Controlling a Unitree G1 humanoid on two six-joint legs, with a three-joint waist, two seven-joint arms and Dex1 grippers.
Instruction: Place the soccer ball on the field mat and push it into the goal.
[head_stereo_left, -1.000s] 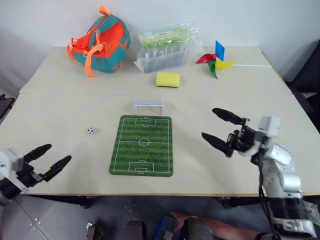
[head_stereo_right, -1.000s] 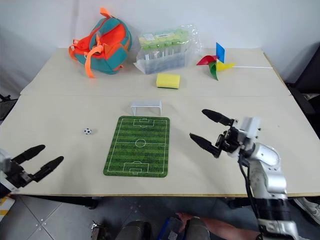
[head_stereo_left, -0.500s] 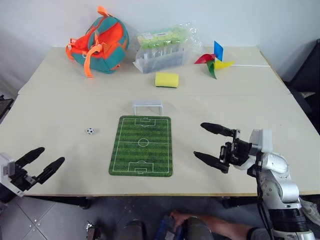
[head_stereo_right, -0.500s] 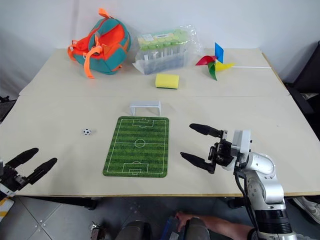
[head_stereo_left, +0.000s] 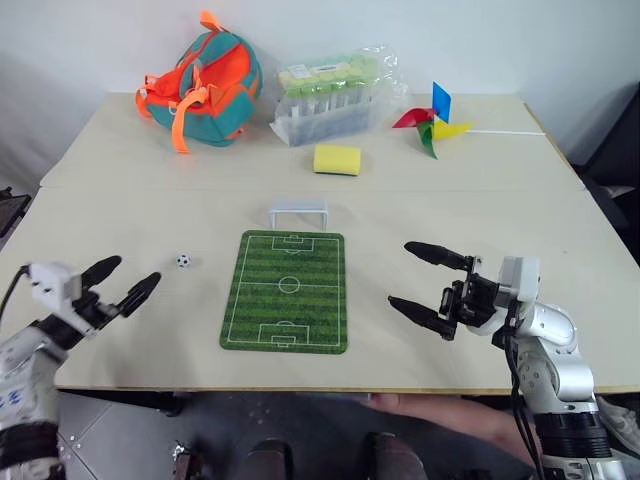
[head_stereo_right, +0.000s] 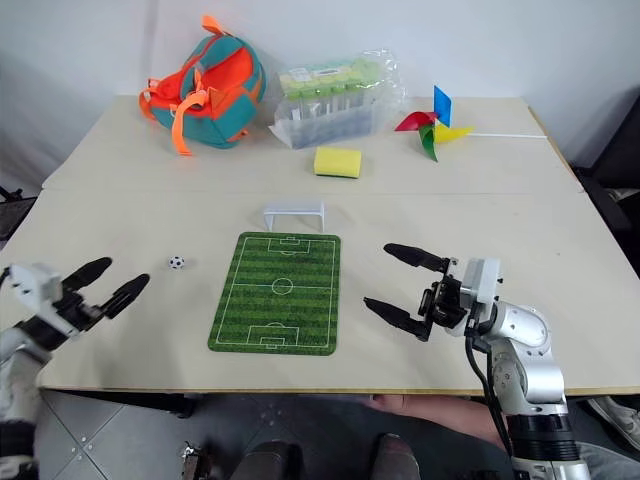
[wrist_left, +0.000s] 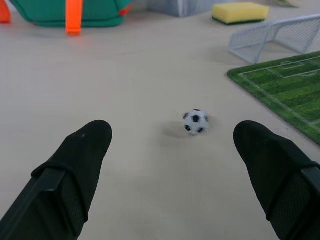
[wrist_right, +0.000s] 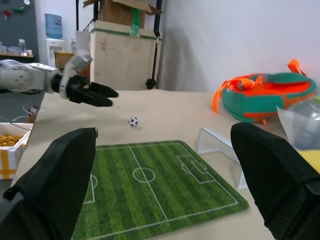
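Note:
The tiny black-and-white soccer ball (head_stereo_left: 183, 261) rests on the bare table left of the green striped field mat (head_stereo_left: 285, 290). The pale goal (head_stereo_left: 298, 212) stands just beyond the mat's far short edge. My left gripper (head_stereo_left: 122, 283) is open above the table's near left part, pointing at the ball (wrist_left: 195, 121), which lies a short way ahead between its two fingers. My right gripper (head_stereo_left: 427, 282) is open and empty, hovering right of the mat and pointing left across it.
At the back of the table (head_stereo_left: 120, 180) lie an orange-and-teal backpack (head_stereo_left: 203, 75), a clear plastic pack of tubes (head_stereo_left: 330, 95), a yellow sponge (head_stereo_left: 336, 159) and a coloured pinwheel (head_stereo_left: 430, 122). A seam runs across the table behind the goal.
My left gripper has come forward over the tabletop, closer to the ball. The right gripper has sunk slightly and stayed open.

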